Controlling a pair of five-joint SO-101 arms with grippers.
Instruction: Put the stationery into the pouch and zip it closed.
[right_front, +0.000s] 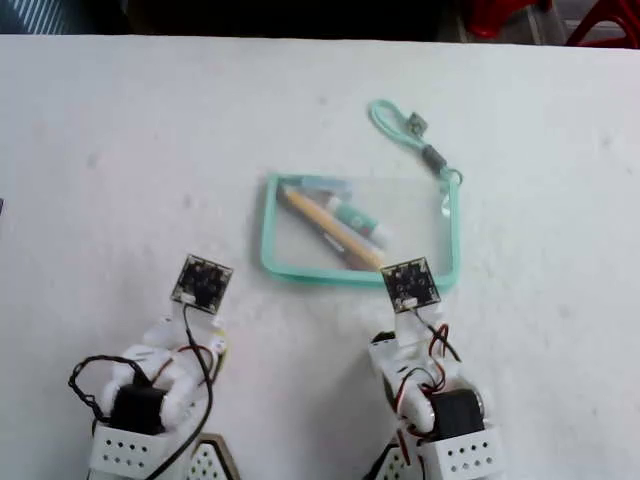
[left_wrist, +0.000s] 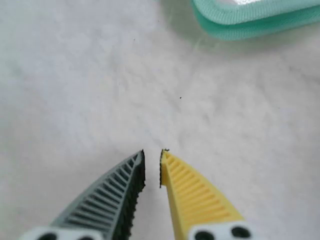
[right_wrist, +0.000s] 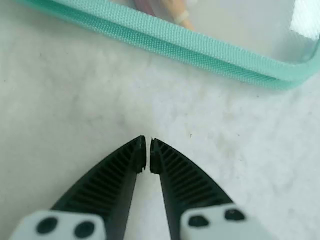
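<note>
left gripper (left_wrist: 152, 167): grey and yellow fingertips drawn almost together, nothing held; poised low over bare table, to the near left of the pouch.
right gripper (right_wrist: 148, 152): black fingertips drawn almost together, nothing held; set just near of the pouch's near edge, toward its right corner.
pouch (right_front: 320, 280): laid flat at table centre; clear panel, teal fabric border.
contents: pencil-like stick (right_front: 325, 225) and white-and-green tube (right_front: 358, 220) seen through the panel, lying diagonally.
zip: whether closed cannot be told.
handling (judged): light, soft, floppy; clear panel likely slippery. Fabric border is better pinched; one corner to be pinned while the slider is drawn.
wrist strap (right_front: 405, 138): looped off the far right corner.
table (right_front: 120, 150): white, matte.
</note>
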